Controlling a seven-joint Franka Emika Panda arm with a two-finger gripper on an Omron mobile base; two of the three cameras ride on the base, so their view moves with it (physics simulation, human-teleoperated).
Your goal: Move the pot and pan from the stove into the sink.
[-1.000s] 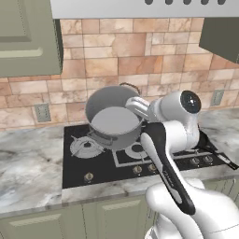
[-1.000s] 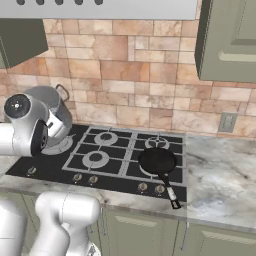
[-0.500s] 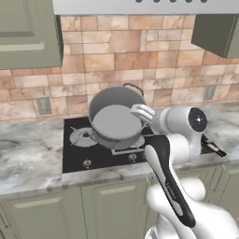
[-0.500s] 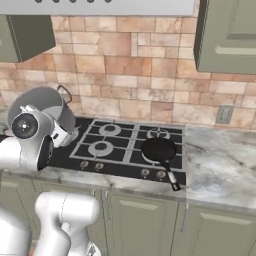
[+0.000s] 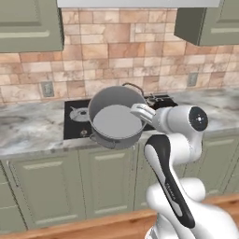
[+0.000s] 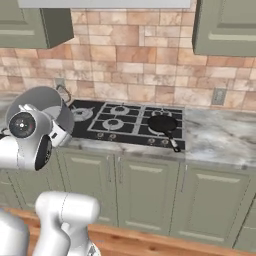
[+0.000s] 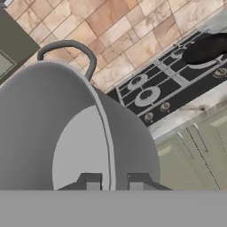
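Pot in transit, pan not yet touched.

Gripper (image 7: 113,181) is clamped on the pot (image 5: 114,122) rim, one finger each side of the wall; pot hangs tilted at frame centre of the left base view, off the stove (image 6: 129,123), out over the counter edge (image 5: 37,142) and cabinet fronts. Pan (image 6: 162,123) sits on a right burner, handle toward the knobs. Judging by this: roughly a quarter done; pot drop-off and the whole pan move remain. Nothing visibly blocks the carry; upper cabinets (image 5: 29,24) are well above.
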